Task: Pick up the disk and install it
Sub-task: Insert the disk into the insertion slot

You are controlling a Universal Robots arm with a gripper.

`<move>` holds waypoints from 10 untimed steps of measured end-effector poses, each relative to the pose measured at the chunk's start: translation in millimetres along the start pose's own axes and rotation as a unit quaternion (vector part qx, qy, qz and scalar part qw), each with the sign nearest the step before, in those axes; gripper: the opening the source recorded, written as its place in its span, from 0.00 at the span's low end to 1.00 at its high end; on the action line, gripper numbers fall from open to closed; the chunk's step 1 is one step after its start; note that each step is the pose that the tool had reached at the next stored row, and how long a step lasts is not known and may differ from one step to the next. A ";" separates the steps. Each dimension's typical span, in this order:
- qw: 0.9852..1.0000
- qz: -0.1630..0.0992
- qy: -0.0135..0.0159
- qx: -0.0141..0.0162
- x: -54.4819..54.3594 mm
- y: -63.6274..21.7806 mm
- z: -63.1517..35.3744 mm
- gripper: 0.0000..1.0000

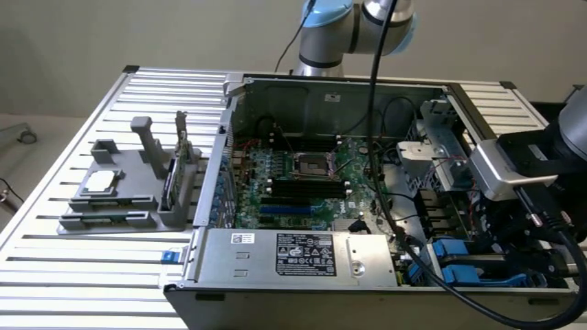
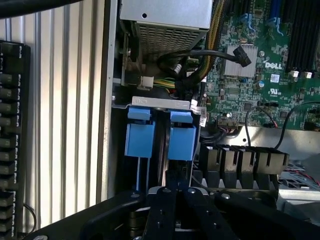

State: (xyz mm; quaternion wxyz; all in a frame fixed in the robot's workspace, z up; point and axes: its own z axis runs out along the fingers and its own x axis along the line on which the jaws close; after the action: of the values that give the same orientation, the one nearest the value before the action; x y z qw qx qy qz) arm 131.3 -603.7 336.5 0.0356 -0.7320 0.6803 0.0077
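My gripper (image 2: 172, 192) hangs over the drive bay at the near corner of the open computer case (image 1: 330, 89), on the exterior view's right. Its black fingers (image 2: 159, 210) stand together, shut, with the tips just off the end of a blue carrier (image 2: 181, 141). A second blue carrier (image 2: 139, 137) sits beside it, both edge-on in the bay. The disk's silver body is hidden, so I cannot tell which carrier holds it or whether the fingers pinch anything. In the exterior view the gripper (image 1: 502, 242) is above the blue carriers (image 1: 458, 265).
The power supply (image 1: 293, 254) and bundled cables (image 2: 200, 65) lie right beside the bay, with the motherboard (image 1: 293, 185) behind. A grey fixture (image 1: 124, 196) holding a silver chip (image 1: 101, 180) stands on the slotted aluminium table (image 1: 82, 268) at the exterior view's left.
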 end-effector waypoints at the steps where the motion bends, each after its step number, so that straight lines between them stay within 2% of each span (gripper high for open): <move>1: 1.000 0.000 0.000 -0.001 -0.2 -0.2 -3.0 0.11; 4: 1.000 0.000 0.000 -0.002 -0.8 -0.6 -13.5 0.11; 10: 1.000 0.000 0.000 -0.002 -2.4 -1.7 -40.7 0.11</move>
State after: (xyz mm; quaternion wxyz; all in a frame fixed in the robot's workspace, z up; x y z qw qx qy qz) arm 131.4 -603.7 377.3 0.0340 -0.7320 0.6804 0.0096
